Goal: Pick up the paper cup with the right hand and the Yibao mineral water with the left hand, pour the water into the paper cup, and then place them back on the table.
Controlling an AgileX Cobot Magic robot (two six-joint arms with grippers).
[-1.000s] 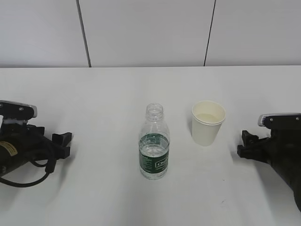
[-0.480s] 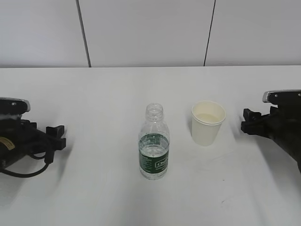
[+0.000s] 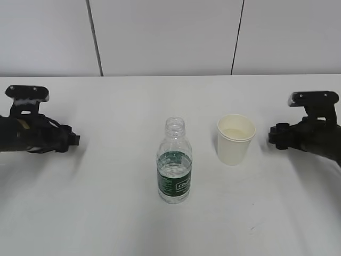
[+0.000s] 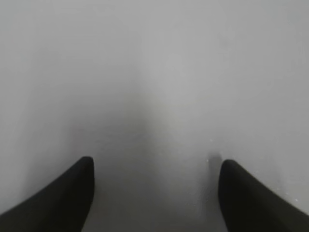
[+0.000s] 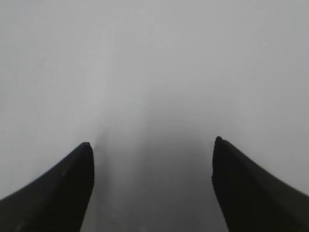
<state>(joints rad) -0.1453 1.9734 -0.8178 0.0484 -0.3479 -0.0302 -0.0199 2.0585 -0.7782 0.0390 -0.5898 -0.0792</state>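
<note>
Paper cup point(image 3: 236, 139) light, squashy: squeeze softly, mid-wall. Bottle point(image 3: 174, 162) just left of cup, open top, probably slippery: grab at label. Both hands point(image 4: 154, 166) point(image 5: 152, 145) apart, empty.

The bottle point(image 3: 174, 161) stands upright just below the middle of the exterior frame: clear, ribbed, uncapped, with a dark green label bearing white lettering and water point(image 3: 173, 172) showing in its lower part. The cup point(image 3: 235, 138) stands upright to its right and slightly higher in the frame, apart from it; it is white, tapered, shorter than the bottle, with a rolled rim and cream inside. Both rest on the white table point(image 3: 106, 213). Neither wrist view shows them.
</note>
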